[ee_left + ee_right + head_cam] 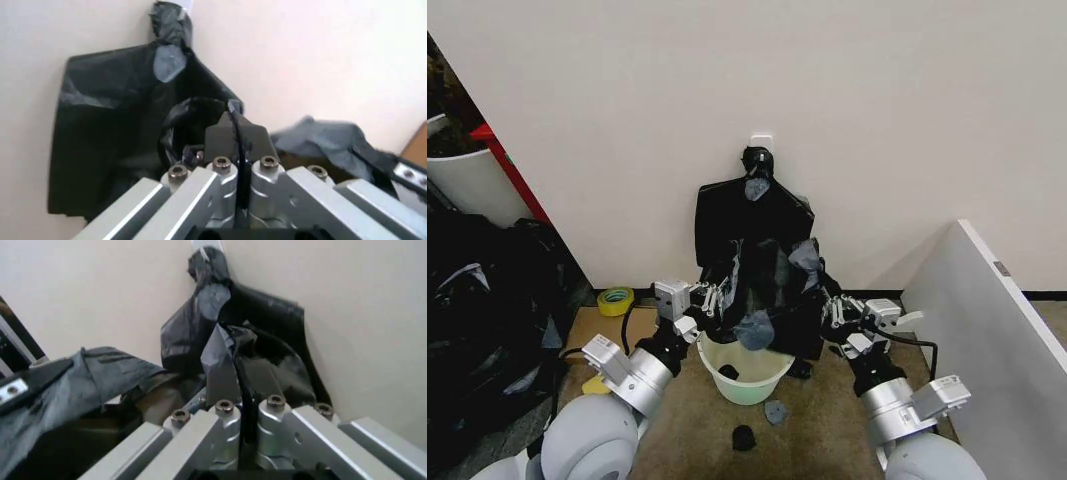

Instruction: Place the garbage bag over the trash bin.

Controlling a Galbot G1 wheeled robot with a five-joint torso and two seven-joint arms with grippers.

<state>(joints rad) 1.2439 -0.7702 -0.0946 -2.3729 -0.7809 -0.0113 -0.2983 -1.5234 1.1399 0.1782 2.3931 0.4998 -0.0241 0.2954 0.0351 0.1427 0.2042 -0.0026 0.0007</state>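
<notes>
While both arms are up over the bin, this is how I read it and what I'd mind.

Left gripper [711,297]: fingers pinched together on a fold of the garbage bag [762,290]; in the left wrist view the black film runs down between the closed tips [235,131].

Right gripper [830,305]: likewise clamped on the bag's other edge, plastic trapped between its fingers [227,377].

Garbage bag: hangs stretched between my two grips, just above the bin's mouth and against the wall [877,120], its lower folds drooping toward the rim.

Trash bin [745,385]: white, upright on the floor between my arms, rim not yet covered.

Bundle of bags [752,205]: hung on the wall right behind; I judge it easy to snag.

Doing it well: I'd spread both grips evenly, keep the mouth open wider than the rim, and lower both sides level.
</notes>
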